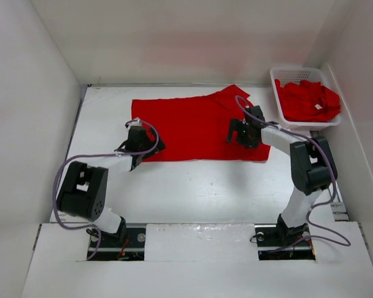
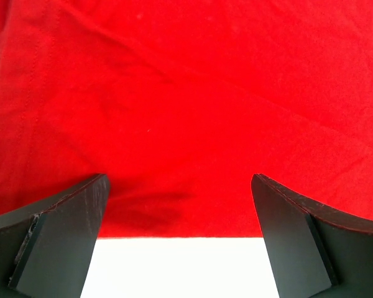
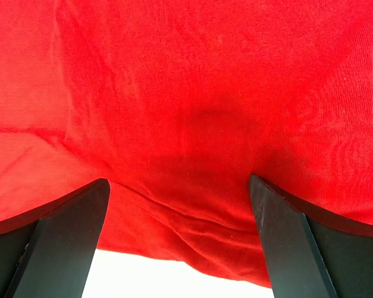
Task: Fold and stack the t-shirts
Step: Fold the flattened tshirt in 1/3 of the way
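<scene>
The basket [image 1: 298, 70] at far right held crumpled shirts [image 1: 308, 100]. Another shirt [image 1: 193, 127] lay flat on the table [image 1: 193, 192]. The left gripper [image 2: 179, 183] and right gripper [image 3: 179, 185] hung over its near edge, jaws wide, holding nothing.

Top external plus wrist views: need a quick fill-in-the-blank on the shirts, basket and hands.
1. The t-shirt spread flat on the table is ____ in colour.
2. The white basket, holding more crumpled t-shirts, stands at the table's far ____ corner.
3. The left hand and right hand both have their jaws ____.
4. Both hands are over the spread t-shirt's ____ edge.
Missing words: red; right; open; near.
</scene>
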`<act>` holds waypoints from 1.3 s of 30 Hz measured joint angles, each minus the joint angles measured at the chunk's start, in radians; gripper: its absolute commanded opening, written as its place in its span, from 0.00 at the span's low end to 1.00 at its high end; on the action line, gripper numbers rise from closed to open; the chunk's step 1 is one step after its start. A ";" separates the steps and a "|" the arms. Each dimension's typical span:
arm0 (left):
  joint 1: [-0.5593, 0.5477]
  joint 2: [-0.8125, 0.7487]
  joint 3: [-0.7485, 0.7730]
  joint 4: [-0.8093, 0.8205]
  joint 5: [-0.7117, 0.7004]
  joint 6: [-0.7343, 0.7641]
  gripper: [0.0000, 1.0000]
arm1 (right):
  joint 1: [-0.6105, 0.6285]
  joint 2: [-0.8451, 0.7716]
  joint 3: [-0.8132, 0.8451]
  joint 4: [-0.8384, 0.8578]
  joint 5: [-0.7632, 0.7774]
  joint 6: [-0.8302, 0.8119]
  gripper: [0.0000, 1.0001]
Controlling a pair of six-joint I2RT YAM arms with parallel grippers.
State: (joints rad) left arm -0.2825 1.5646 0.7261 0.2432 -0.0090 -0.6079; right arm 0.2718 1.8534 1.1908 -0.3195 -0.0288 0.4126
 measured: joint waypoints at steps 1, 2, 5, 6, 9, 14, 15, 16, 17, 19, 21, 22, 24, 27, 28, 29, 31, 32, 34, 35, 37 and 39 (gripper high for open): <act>0.000 -0.043 -0.041 -0.005 0.000 -0.015 1.00 | 0.000 -0.039 -0.052 0.013 -0.019 0.016 1.00; 0.000 -0.084 -0.074 -0.015 0.000 -0.028 1.00 | 0.000 -0.077 -0.102 0.025 -0.039 0.031 1.00; 0.000 -0.227 -0.172 -0.075 -0.002 -0.077 1.00 | 0.007 -0.200 -0.261 0.082 -0.080 0.080 1.00; 0.000 -0.276 -0.197 -0.101 -0.005 -0.093 1.00 | 0.017 -0.240 -0.309 0.092 -0.086 0.096 1.00; 0.000 -0.422 -0.257 -0.195 -0.007 -0.137 1.00 | 0.062 -0.335 -0.405 0.096 -0.089 0.139 1.00; -0.009 -0.661 -0.306 -0.344 0.009 -0.193 1.00 | 0.185 -0.459 -0.487 0.005 -0.067 0.217 1.00; -0.011 -0.702 -0.307 -0.368 0.014 -0.202 1.00 | 0.211 -0.481 -0.490 -0.042 -0.063 0.229 1.00; -0.011 -0.739 -0.307 -0.385 0.016 -0.208 1.00 | 0.234 -0.502 -0.490 -0.079 -0.055 0.238 1.00; -0.012 -0.772 -0.305 -0.402 0.017 -0.212 1.00 | 0.254 -0.522 -0.484 -0.123 -0.045 0.243 1.00; -0.012 -0.808 -0.285 -0.436 0.009 -0.213 1.00 | 0.267 -0.554 -0.450 -0.201 -0.018 0.246 1.00; -0.012 -0.809 -0.238 -0.448 -0.009 -0.202 1.00 | 0.264 -0.570 -0.380 -0.267 0.024 0.243 1.00; -0.012 -0.795 -0.203 -0.453 -0.029 -0.192 1.00 | 0.258 -0.572 -0.343 -0.281 0.041 0.240 1.00; -0.013 -0.723 -0.111 -0.452 -0.078 -0.174 1.00 | 0.242 -0.572 -0.263 -0.288 0.071 0.236 1.00; -0.013 -0.557 0.060 -0.416 -0.148 -0.136 1.00 | 0.200 -0.570 -0.168 -0.286 0.098 0.229 1.00; -0.012 -0.499 0.104 -0.395 -0.164 -0.124 1.00 | 0.183 -0.566 -0.147 -0.286 0.104 0.227 1.00; -0.012 -0.434 0.154 -0.385 -0.175 -0.112 1.00 | 0.166 -0.560 -0.132 -0.285 0.109 0.227 1.00; -0.012 -0.312 0.233 -0.357 -0.188 -0.090 1.00 | 0.140 -0.542 -0.114 -0.285 0.121 0.224 1.00; -0.012 -0.262 0.254 -0.339 -0.191 -0.081 1.00 | 0.130 -0.531 -0.110 -0.286 0.126 0.223 1.00; -0.012 -0.185 0.259 -0.308 -0.190 -0.069 1.00 | 0.115 -0.509 -0.110 -0.291 0.129 0.221 1.00; -0.011 -0.152 0.254 -0.296 -0.187 -0.065 1.00 | 0.112 -0.500 -0.110 -0.296 0.130 0.219 1.00; -0.010 -0.101 0.232 -0.255 -0.170 -0.055 1.00 | 0.102 -0.489 -0.110 -0.307 0.128 0.211 1.00; -0.005 -0.057 0.206 -0.210 -0.141 -0.041 1.00 | 0.095 -0.484 -0.110 -0.309 0.121 0.202 1.00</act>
State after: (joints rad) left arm -0.2878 1.5078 0.9321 0.0330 -0.1497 -0.6491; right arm 0.3672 1.3693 1.0809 -0.6281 0.0925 0.6147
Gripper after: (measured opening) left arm 0.993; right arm 0.999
